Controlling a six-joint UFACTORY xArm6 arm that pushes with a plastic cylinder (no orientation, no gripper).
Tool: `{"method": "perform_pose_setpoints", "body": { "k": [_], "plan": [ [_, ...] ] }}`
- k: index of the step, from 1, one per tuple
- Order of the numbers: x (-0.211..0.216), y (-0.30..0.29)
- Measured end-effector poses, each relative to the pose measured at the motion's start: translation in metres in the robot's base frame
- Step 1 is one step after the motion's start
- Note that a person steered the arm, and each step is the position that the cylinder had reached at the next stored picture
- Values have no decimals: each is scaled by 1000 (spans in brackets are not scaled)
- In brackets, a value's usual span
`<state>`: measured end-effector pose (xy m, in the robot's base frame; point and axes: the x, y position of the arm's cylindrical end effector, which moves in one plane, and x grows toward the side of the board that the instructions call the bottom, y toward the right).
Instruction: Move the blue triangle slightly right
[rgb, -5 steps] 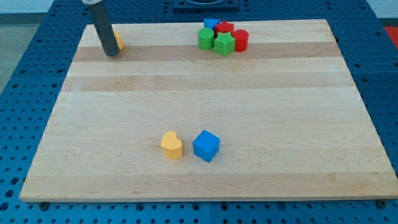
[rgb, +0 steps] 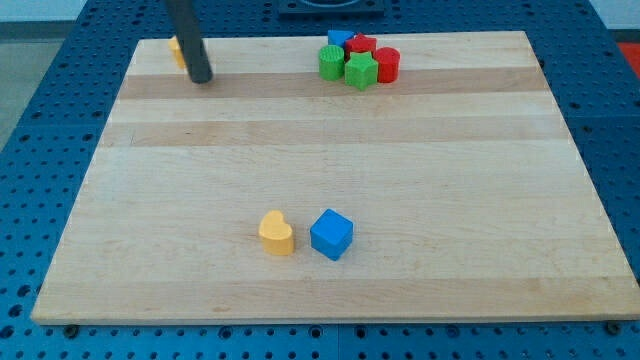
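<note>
The blue triangle (rgb: 339, 38) sits at the view's top, at the back left of a tight cluster with two green blocks (rgb: 329, 62) (rgb: 360, 69) and two red blocks (rgb: 363, 45) (rgb: 387, 63). My tip (rgb: 201, 79) is at the view's top left, far left of that cluster. It stands just right of an orange block (rgb: 177, 50) that the rod partly hides.
A yellow heart-shaped block (rgb: 276, 233) and a blue cube (rgb: 331, 234) lie side by side near the view's bottom centre. The wooden board (rgb: 450, 200) rests on a blue pegboard table.
My tip has moved a little right, from left of the orange block to its right side. No block has visibly moved.
</note>
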<state>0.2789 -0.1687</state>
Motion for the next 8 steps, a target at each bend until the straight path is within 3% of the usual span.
{"method": "perform_pose_setpoints", "body": {
  "k": [4,8],
  "plan": [
    [-85,130],
    [-47,276]
  ]
}}
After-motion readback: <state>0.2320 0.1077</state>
